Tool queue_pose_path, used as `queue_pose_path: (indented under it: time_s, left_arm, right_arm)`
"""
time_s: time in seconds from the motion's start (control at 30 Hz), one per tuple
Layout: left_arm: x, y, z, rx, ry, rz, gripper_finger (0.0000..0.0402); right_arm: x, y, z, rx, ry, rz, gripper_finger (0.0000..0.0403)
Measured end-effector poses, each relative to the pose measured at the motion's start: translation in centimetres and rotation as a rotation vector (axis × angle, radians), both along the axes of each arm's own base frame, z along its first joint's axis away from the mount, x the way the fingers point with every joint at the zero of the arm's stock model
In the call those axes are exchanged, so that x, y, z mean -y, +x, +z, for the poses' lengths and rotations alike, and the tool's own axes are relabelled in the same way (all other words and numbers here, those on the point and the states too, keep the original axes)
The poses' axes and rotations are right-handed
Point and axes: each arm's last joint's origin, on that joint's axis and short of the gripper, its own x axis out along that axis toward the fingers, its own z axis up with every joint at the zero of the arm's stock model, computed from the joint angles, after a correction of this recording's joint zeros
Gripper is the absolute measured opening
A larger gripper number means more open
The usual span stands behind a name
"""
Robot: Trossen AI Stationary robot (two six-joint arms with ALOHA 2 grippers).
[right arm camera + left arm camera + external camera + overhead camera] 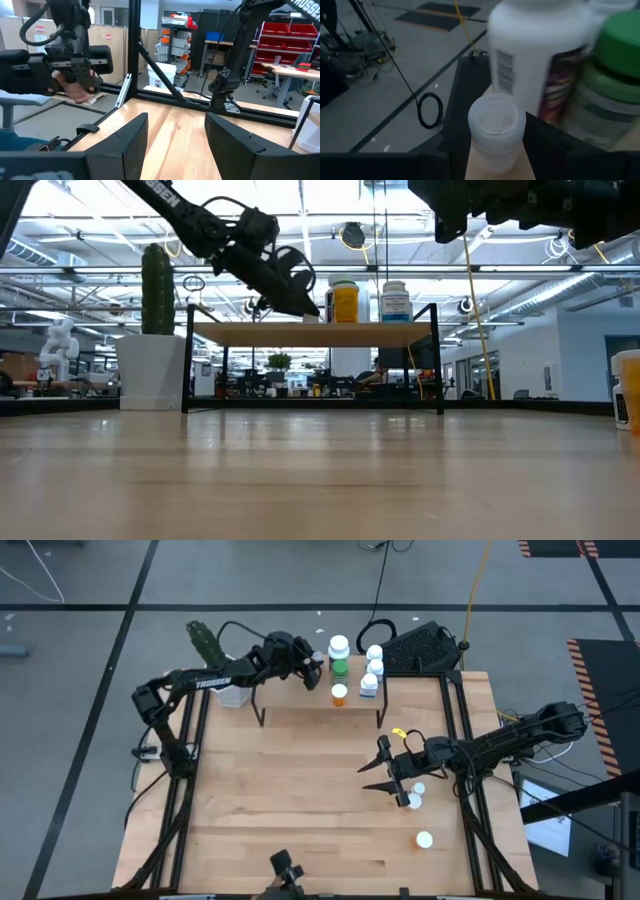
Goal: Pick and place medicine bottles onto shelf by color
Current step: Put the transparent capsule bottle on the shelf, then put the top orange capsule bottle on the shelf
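My left pincer (318, 664) is gripping a pinkish bottle (496, 131) over the shelf (300, 700), seen by its wrist and from above; my right pincer (385, 772) is hanging wide.

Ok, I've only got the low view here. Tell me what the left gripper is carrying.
Observer: The left wrist view shows the left gripper shut on a small bottle with a white cap and a pinkish body.
Operator: Now give me its place over the shelf.
Observer: From above, it is over the shelf, right beside the green bottle, on the left arm's side of it.
Operator: Report the right gripper too.
Observer: The right gripper is open with nothing between its fingers, over the table.
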Motion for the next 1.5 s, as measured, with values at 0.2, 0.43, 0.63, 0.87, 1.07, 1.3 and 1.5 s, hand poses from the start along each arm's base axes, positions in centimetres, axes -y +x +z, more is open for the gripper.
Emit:
queue_pose_path:
  time_s: [0.2, 0.43, 0.63, 0.87, 1.07, 1.3, 1.5]
  left_arm:
    - [-0.8, 0.2, -0.3, -0.016, -0.046, 0.04, 0.0168]
    - [-0.8, -0.1, -0.1, -0.015, -0.053, 0.089, 0.0204]
    - [-0.7, 0.0, 0.1, -0.023, -0.038, 0.081, 0.0275]
    - [2.6, -0.7, 4.8, 0.052, 0.031, 0.015, 0.035]
    - [9.5, -0.1, 8.3, 0.102, 0.04, -0.18, 0.0363]
    - [19.2, 4.2, 6.2, 0.08, 0.038, -0.465, 0.0357]
    - [24.5, 9.0, 1.6, 0.169, 0.067, -0.603, 0.0356]
  right_arm:
    - [0.0, 0.0, -0.1, -0.015, -0.003, 0.0, 0.0192]
    - [0.2, 0.1, -0.4, -0.043, -0.009, -0.079, 0.0192]
    - [0.4, 0.0, -1.1, -0.116, -0.037, -0.124, 0.0192]
    - [0.6, -0.8, -1.3, -0.351, -0.153, -0.211, 0.0192]
    - [0.0, -3.5, -1.1, -0.582, -0.309, -0.124, 0.0206]
    - [0.2, -6.1, 1.3, -0.82, -0.277, -0.239, 0.0266]
    - [0.5, -8.8, 2.5, -1.075, -0.126, -0.295, 0.0282]
